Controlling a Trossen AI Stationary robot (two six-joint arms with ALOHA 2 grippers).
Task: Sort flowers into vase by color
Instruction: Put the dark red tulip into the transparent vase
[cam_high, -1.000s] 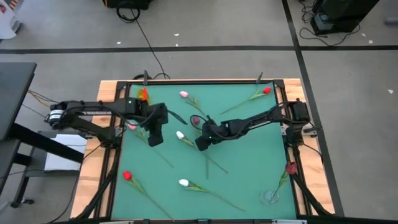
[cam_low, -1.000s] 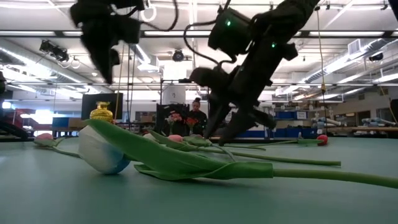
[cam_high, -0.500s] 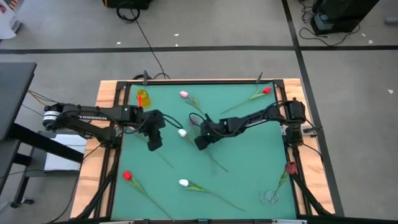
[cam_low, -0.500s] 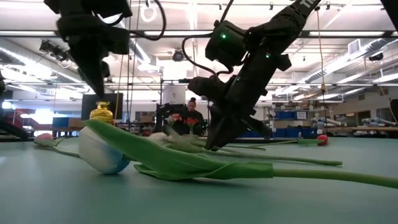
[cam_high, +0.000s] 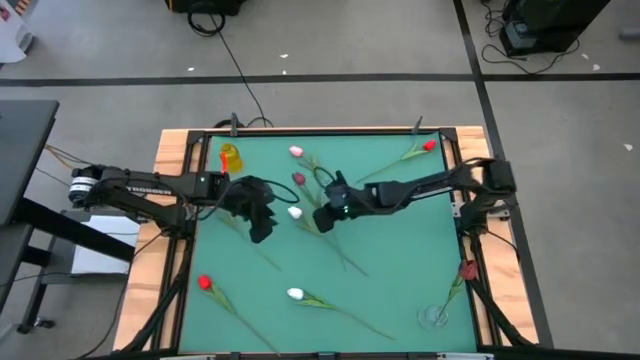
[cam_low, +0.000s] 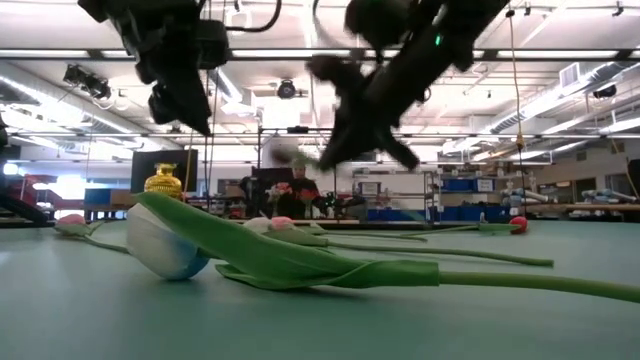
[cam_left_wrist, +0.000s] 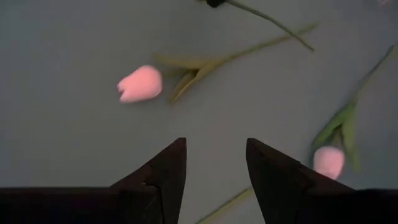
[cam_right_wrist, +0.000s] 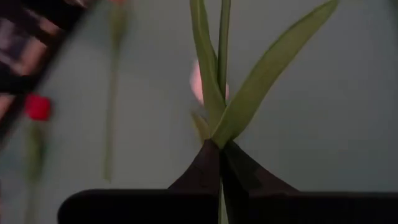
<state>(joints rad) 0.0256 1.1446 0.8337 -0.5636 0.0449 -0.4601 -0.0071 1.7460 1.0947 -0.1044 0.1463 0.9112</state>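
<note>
My right gripper is above the middle of the green table, shut on the stem of a dark maroon tulip. A white tulip lies on the mat just left of it. My left gripper hovers open to the left of that white tulip and holds nothing. More tulips lie flat: pink, pink, red, red, white. A yellow vase stands at the far left and a clear glass vase at the near right. My right gripper pinches the maroon tulip's thin stem between its two fingers, right where the long leaves branch off. The fingers slant down from the table's right and lie across the stem. The head end is lifted off the mat and points toward the far left.
A black frame and wooden rails border the table. Loose stems cross the mat just near of my right gripper. In the low view, the near white tulip and its leaf fill the foreground.
My right gripper shut on the maroon tulip's stem and rose with it. The flower's head lifted off the mat and swung toward the far left. My left gripper moved toward the table's right and near edge, staying open.
</note>
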